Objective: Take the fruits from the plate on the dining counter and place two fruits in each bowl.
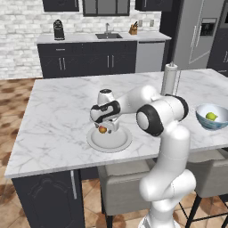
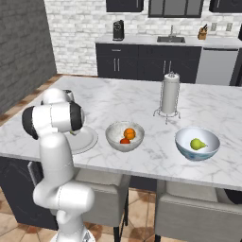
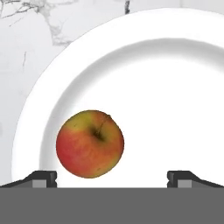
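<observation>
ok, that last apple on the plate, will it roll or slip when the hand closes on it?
The apple is round and sits upright on the smooth plate, so a nudge would likely roll it. It looks firm, so it should not squash. It sits off-centre between the open hand fingertips, toward one, so that finger would probably touch first and push it.

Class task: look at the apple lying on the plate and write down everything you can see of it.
The apple is small and round, mostly red-orange with a yellow-green patch round its stem hollow, from which a thin dark stem rises. Its skin looks smooth and faintly streaked. It rests loose on the white plate, near the inner edge of the rim, stem hollow turned up towards the hand camera. The open gripper hangs just above it, and the fingers do not touch it. Nothing else lies on the plate.
</observation>
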